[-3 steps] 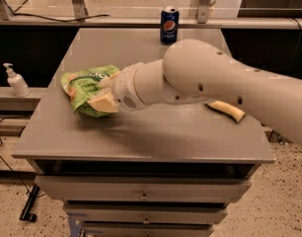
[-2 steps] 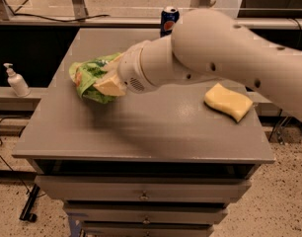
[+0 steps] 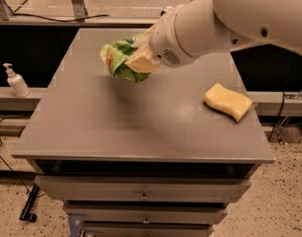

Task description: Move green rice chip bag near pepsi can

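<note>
Green rice chip bag: light green, darker green patches, small orange-red mark at left edge, white flecks on top.
Gripper: above rear-centre of table, clamped onto right side of bag; visible finger pale cream-tan.
Arm: glossy off-white, a few small dark dots, dotted vent grille near wrist.
Sponge: plain pale yellow, no pattern.
Table: uniform matte grey top, soft darker shadow under bag.
Drawers: same grey, small metallic knobs.
Pump bottle: white.
Floor: beige, speckled dark and light.
Cable: black.
</note>
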{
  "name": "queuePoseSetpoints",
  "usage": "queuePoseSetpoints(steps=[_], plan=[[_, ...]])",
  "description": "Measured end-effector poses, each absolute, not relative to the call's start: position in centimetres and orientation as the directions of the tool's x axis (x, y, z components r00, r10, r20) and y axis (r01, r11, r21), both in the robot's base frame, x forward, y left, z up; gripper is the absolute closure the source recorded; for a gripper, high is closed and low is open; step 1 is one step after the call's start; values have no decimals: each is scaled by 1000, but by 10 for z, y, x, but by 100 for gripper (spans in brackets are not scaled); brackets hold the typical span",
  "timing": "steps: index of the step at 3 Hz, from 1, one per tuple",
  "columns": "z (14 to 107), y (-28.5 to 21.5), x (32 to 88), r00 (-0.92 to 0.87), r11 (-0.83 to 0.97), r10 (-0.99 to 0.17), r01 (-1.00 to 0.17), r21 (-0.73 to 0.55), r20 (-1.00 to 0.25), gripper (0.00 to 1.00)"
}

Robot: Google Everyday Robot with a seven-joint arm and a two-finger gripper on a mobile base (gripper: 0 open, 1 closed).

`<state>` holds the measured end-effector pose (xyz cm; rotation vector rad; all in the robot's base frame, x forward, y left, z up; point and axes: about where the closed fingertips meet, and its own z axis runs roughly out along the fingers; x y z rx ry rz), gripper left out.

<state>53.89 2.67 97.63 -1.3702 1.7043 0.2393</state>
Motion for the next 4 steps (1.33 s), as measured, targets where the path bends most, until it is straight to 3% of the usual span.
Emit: queuePoseSetpoints(steps=[2, 4], plan=[[961, 25, 534, 23, 370, -685, -851, -374, -728, 100], [968, -89, 579, -59, 495, -737, -726, -477, -674, 100]])
